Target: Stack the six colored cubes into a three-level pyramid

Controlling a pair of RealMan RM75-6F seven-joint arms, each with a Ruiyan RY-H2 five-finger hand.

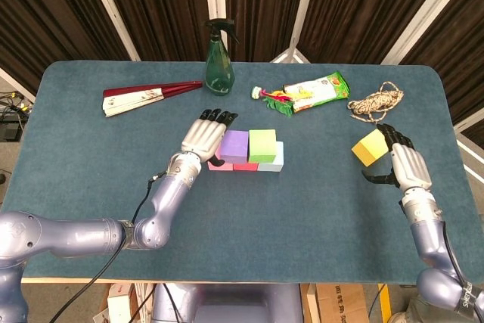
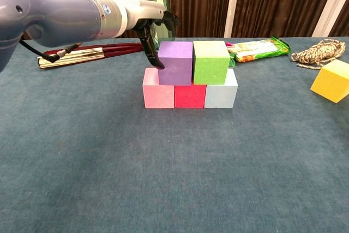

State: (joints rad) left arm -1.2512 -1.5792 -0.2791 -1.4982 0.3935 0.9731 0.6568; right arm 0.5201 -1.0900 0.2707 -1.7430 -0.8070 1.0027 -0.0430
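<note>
Pink [image 2: 158,92], red [image 2: 190,95] and light blue [image 2: 221,92] cubes form a row on the table. A purple cube [image 2: 175,62] and a green cube [image 2: 211,61] sit on top of them, side by side. My left hand [image 1: 205,135] hovers with its fingers [image 2: 153,53] stretched out against the purple cube's left side [image 1: 234,145], holding nothing. A yellow cube [image 1: 370,147] is at the right, tilted [image 2: 331,81], and my right hand [image 1: 403,163] is open just beside its right side.
Along the back of the blue table [image 1: 91,156] lie a folded fan [image 1: 144,97], a green spray bottle [image 1: 219,58], a snack packet [image 1: 318,90] with a small toy [image 1: 268,97], and a coil of rope [image 1: 376,101].
</note>
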